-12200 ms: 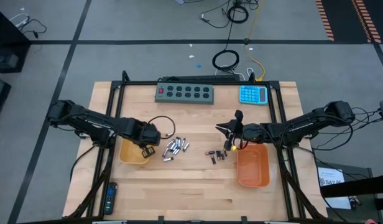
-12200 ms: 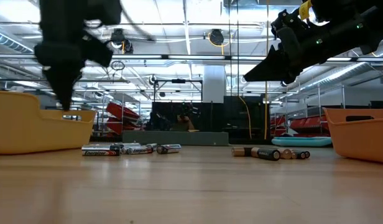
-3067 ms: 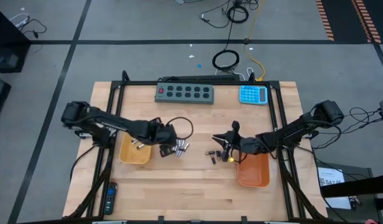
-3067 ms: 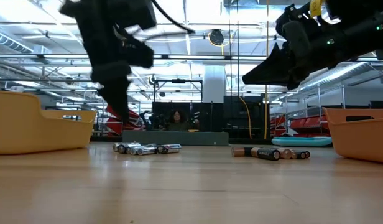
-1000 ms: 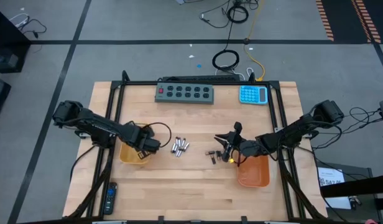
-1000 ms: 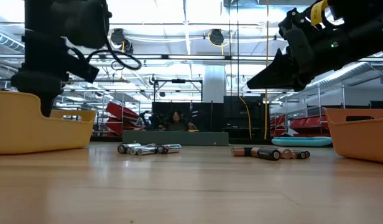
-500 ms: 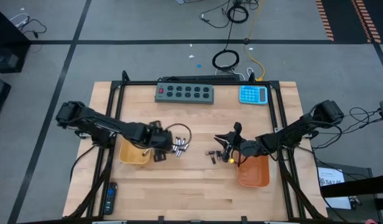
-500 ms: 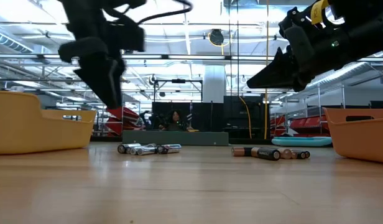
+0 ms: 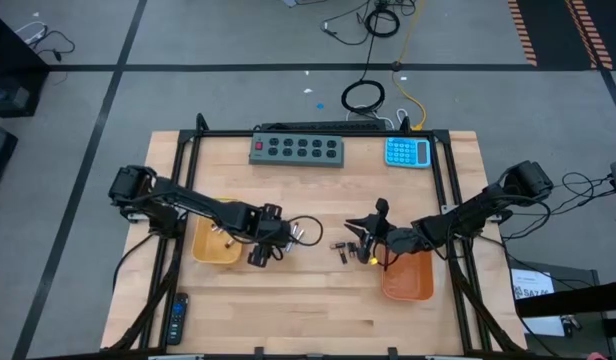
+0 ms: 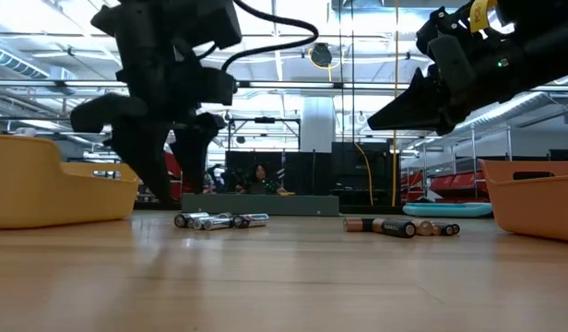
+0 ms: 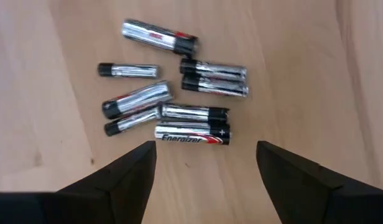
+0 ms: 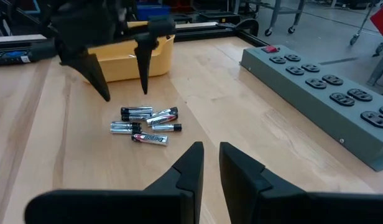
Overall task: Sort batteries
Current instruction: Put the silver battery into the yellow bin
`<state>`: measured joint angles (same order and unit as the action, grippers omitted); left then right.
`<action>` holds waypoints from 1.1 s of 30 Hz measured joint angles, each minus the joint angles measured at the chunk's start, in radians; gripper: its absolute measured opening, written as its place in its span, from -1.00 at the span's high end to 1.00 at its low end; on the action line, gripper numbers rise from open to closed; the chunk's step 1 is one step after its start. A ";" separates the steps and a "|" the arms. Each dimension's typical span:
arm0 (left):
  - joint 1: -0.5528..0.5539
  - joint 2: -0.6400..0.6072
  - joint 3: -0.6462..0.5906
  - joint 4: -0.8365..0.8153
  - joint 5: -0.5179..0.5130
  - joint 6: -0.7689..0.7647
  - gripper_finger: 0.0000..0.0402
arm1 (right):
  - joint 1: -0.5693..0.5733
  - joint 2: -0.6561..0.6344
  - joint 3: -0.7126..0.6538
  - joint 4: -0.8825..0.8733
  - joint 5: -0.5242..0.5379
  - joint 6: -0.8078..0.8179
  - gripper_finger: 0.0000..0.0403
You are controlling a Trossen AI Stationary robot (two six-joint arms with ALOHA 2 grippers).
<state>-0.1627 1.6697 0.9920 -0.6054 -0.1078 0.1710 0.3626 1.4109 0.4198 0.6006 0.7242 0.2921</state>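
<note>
Several silvery batteries (image 11: 179, 109) lie side by side in a loose heap on the wooden table, right of the yellow tray (image 9: 214, 250). My left gripper (image 11: 207, 163) hangs open just above them, fingers pointing down; the low view shows its tips (image 10: 169, 180) above the heap (image 10: 219, 220). A few darker batteries (image 9: 344, 250) lie left of the orange tray (image 9: 408, 280). My right gripper (image 12: 209, 163) waits above and beside these, its fingers a narrow gap apart with nothing between them. The yellow tray holds a few silvery batteries (image 10: 104, 173).
A grey power strip (image 9: 297, 149) and a blue calculator (image 9: 407, 152) lie along the far edge. A black remote (image 9: 177, 317) lies near the front left corner. Bare wood stretches along the table's near side between the two trays.
My left gripper has swung from over the yellow tray toward the table's right, coming to hang over the silvery batteries. Its fingers have opened on the way. Some silvery batteries have gone from the table into the yellow tray.
</note>
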 joint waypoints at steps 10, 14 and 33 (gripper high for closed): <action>0.038 0.048 0.000 0.024 0.002 0.093 -0.59 | 0.011 0.000 0.000 0.000 0.003 0.003 0.79; 0.060 0.060 0.000 0.027 0.045 0.105 -0.59 | 0.011 0.000 0.000 0.000 0.003 0.004 0.79; 0.097 0.101 0.000 0.065 0.147 0.126 -0.50 | 0.011 0.000 0.000 0.001 0.006 0.007 0.79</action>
<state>-0.0654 1.7708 0.9920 -0.5402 0.0395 0.2974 0.3740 1.4109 0.4198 0.6018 0.7303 0.2989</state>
